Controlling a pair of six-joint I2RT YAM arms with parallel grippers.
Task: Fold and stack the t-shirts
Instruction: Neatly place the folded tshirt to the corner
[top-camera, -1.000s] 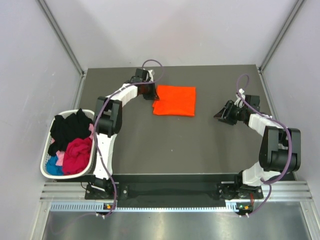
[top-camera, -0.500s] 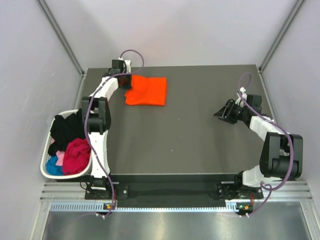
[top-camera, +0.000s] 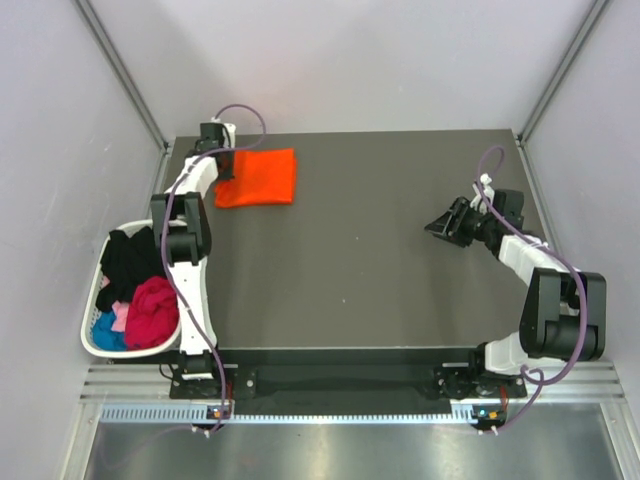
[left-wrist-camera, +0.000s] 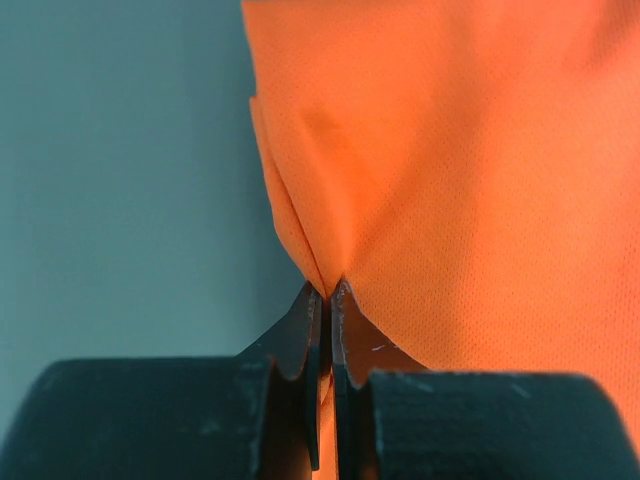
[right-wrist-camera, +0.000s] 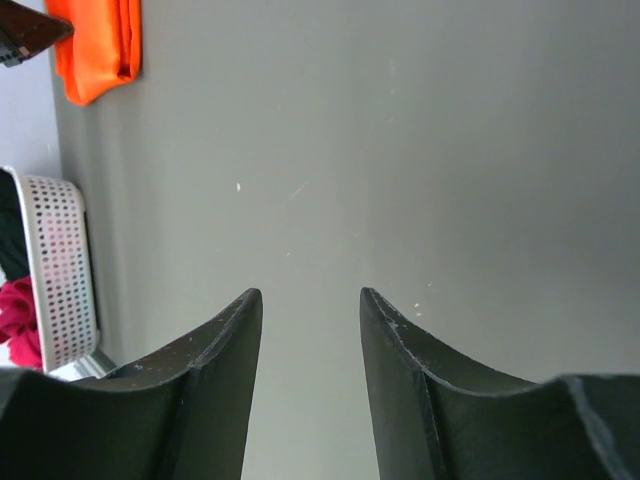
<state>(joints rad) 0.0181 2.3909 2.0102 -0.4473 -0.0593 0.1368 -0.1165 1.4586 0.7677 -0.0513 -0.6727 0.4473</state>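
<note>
Top view: the folded orange tee (top-camera: 258, 178) lies flat at the table's (top-camera: 350, 280) far-left corner, its long axis running left to right. The left gripper (top-camera: 226, 165) is at its left edge. The basket (top-camera: 88, 338) off the table's left side holds a black tee (top-camera: 135, 258), a magenta tee (top-camera: 155, 310) and a blue tee (top-camera: 110, 338).
Left wrist: the jaws are pinched tight on the orange tee's folded edge.
Right wrist: the right gripper (right-wrist-camera: 310, 298) is half open and empty over the table.

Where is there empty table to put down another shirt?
The big bare stretch of table between the folded orange t-shirt and the right gripper is free, down to the near edge. It is crowded at the far left corner, where the left gripper pinches the shirt, and in the full laundry basket.
</note>
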